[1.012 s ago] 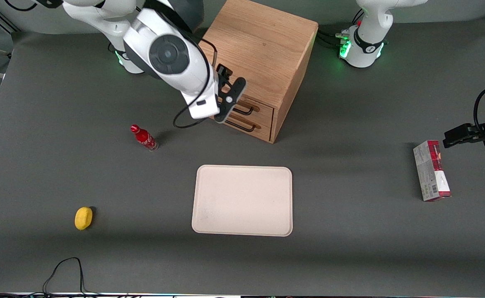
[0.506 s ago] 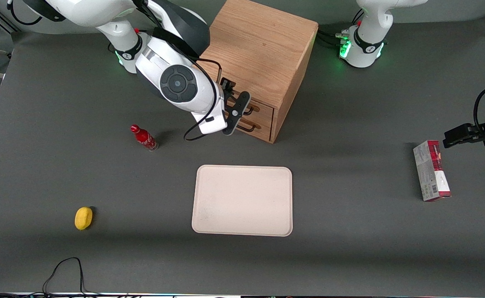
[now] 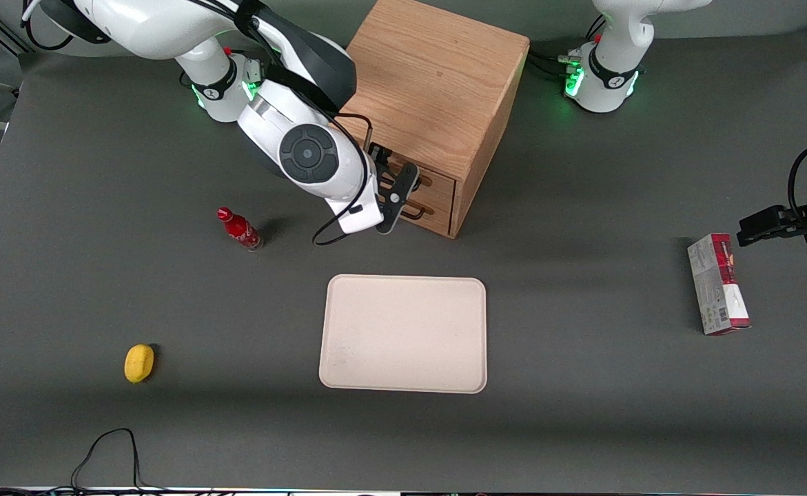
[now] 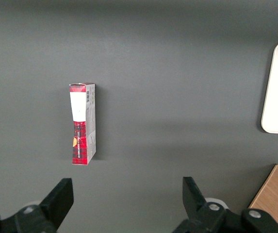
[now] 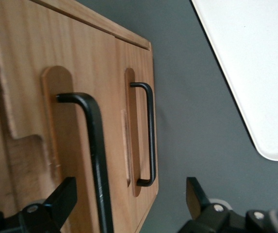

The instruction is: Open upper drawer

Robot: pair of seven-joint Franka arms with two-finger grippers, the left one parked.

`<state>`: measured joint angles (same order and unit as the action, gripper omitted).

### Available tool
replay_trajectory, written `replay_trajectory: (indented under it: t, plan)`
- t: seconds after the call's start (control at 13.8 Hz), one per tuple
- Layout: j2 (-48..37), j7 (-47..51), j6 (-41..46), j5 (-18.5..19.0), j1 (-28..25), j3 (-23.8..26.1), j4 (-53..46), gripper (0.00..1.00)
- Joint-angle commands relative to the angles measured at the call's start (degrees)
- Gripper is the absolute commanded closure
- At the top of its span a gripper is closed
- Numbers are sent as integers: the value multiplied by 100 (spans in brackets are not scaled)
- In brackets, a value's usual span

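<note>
The oak cabinet [image 3: 437, 76] stands at the table's back, its two drawers facing the working arm's end. The upper drawer [image 3: 439, 180] is closed; its black bar handle [image 5: 96, 160] runs close to the wrist camera. The lower drawer [image 3: 434, 212] with an identical handle [image 5: 150, 131] is also closed. My right gripper [image 3: 395, 198] is open in front of the drawer fronts. In the right wrist view the gripper [image 5: 126, 204] has the upper handle between its spread fingers, closer to one fingertip [image 5: 61, 199], with no contact visible.
A beige tray [image 3: 403, 334] lies nearer the front camera than the cabinet and shows in the right wrist view [image 5: 255, 73]. A red bottle [image 3: 240, 230] stands beside the arm. A yellow lemon [image 3: 139, 362] and a red-and-white box [image 3: 718, 284] lie farther off.
My right gripper has come down and moved in along the drawer fronts, toward the front camera. The drawers have not moved.
</note>
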<state>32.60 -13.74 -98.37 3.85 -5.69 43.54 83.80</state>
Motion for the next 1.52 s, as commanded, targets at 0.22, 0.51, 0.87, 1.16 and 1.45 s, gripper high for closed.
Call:
replay_trajectory:
  t: [0.22, 0.51, 0.87, 1.16, 1.45]
  plan:
    - [158, -329, -147, 422, 15, 49, 31, 0]
    - [298, -847, -147, 468, 86, -108, -231, 0]
    - [773, -1542, -139, 433, 68, -671, -1012, 0]
    - [985, -1851, -130, 406, 77, -1014, -1603, 0]
    - [985, -1851, -147, 406, 86, -1234, -1928, 0]
